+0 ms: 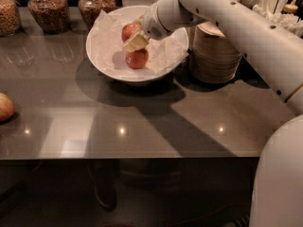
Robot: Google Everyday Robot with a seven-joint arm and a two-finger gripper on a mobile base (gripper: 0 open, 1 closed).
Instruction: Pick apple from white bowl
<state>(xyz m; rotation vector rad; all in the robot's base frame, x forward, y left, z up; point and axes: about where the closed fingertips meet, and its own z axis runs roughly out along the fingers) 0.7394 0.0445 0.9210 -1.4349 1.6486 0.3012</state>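
The white bowl (102,56), lined with crinkled paper, stands at the back middle of the dark table. Two apples lie in it. The orange-red apple (138,59) lies nearer the front of the bowl. A redder apple (128,31) lies behind it, partly hidden by the gripper. My gripper (136,41) reaches in from the right on the white arm and sits low inside the bowl, with its fingers around the rear apple, one of them between the two apples. I cannot tell whether it touches either apple.
A stack of cream disposable bowls (214,56) stands right of the white bowl, under the arm. Glass jars (46,9) of dry food line the back left. A pale yellowish apple (4,107) lies at the left edge. White utensils (265,6) stand at the back right.
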